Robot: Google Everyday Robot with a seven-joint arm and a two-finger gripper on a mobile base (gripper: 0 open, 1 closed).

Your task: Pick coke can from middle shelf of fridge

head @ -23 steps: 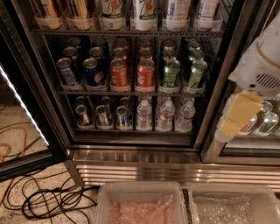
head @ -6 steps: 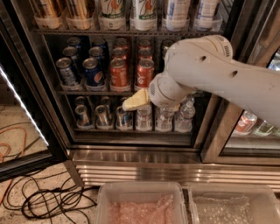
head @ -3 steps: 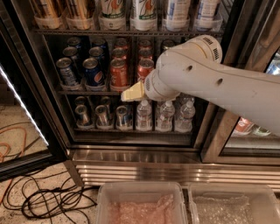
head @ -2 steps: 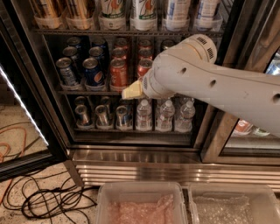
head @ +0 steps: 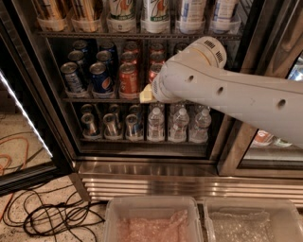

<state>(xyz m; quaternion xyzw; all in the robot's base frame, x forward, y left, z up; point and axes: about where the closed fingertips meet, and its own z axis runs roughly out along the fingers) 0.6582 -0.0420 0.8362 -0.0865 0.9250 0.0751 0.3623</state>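
Note:
The fridge [head: 142,177] stands open in front of me. Its middle shelf [head: 94,99] holds rows of short cans. A front red coke can [head: 128,79] stands in the shelf's middle, with more red cans [head: 129,57] behind it and another red can [head: 154,70] partly hidden by my arm. My white arm [head: 227,92] reaches in from the right and covers the right part of that shelf, hiding the green cans. The gripper [head: 146,93] shows only as a cream tip just right of the front coke can's base, at shelf level.
Blue Pepsi cans [head: 101,78] stand left of the red ones. Tall drinks [head: 121,14] fill the rack above; silver cans [head: 110,124] and water bottles [head: 155,125] the rack below. The open door's light strip [head: 23,116] is at left. Black cables [head: 52,215] and two plastic bins [head: 151,208] lie below.
My arm has swung in from the right across the fridge front. The gripper tip has come down to the middle shelf, closer to the front coke can.

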